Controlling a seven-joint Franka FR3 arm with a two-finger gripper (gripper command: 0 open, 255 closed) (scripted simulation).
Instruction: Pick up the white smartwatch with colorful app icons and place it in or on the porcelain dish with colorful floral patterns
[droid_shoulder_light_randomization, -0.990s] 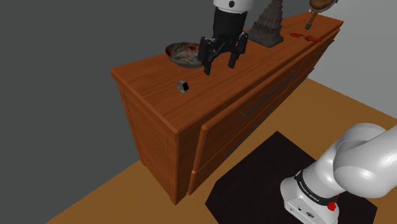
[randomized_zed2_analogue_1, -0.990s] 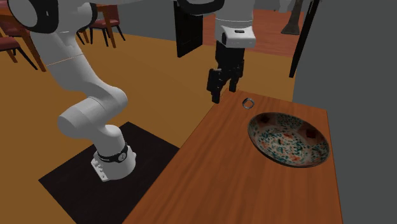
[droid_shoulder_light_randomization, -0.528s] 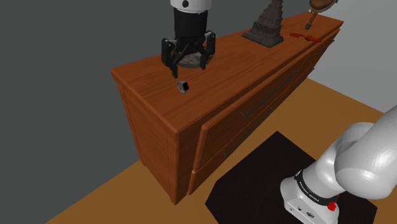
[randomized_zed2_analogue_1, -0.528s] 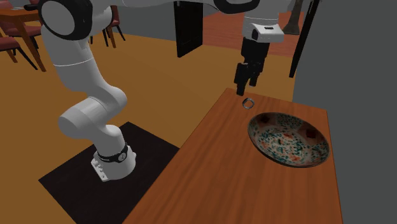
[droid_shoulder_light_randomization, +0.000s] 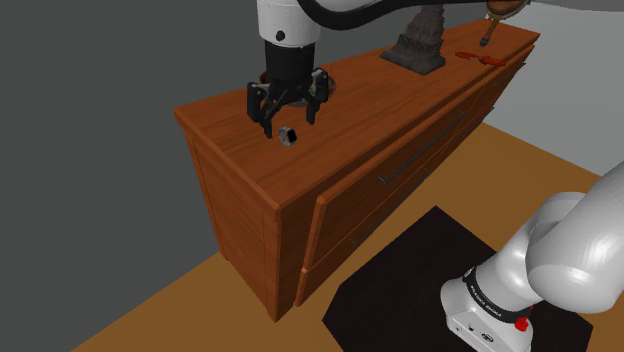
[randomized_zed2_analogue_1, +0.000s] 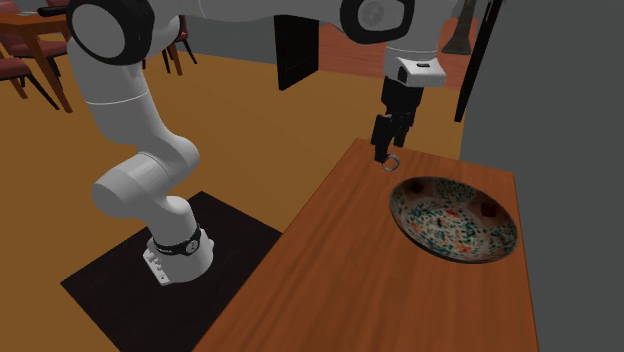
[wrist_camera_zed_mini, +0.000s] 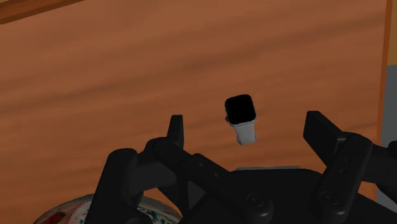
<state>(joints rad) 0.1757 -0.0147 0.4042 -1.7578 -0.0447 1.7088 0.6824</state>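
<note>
A long sideboard of reddish-brown wood (droid_shoulder_light_randomization: 340, 125) with drawer fronts and a slim bar handle stands against a plain grey wall (droid_shoulder_light_randomization: 90, 90) on an orange-brown floor (droid_shoulder_light_randomization: 170, 315), and the white arm's base sits on a black mat (droid_shoulder_light_randomization: 400, 280) in front of it. On the far end of the top are a dark tiered statuette (droid_shoulder_light_randomization: 420, 38) and a small red object (droid_shoulder_light_randomization: 474, 56); the second exterior view shows wooden chairs (randomized_zed2_analogue_1: 160, 38) in the room beyond. The small smartwatch with a black face and a white strap (droid_shoulder_light_randomization: 286, 135) lies on the sideboard top near its front corner, just beside the shallow round dish speckled with green, red and blue flowers (randomized_zed2_analogue_1: 455, 222), apart from it. Compared with half a second ago, the black two-finger claw (droid_shoulder_light_randomization: 288, 122) has dropped lower and drawn away from the dish, so that it now hangs directly over the watch, while watch and dish lie where they were. The claw stands wide open and holds nothing: in the wrist view the watch (wrist_camera_zed_mini: 241, 116) sits on the wood between the two spread fingers (wrist_camera_zed_mini: 175, 130), touched by neither, with the dish's patterned rim (wrist_camera_zed_mini: 60, 215) behind the hand
</note>
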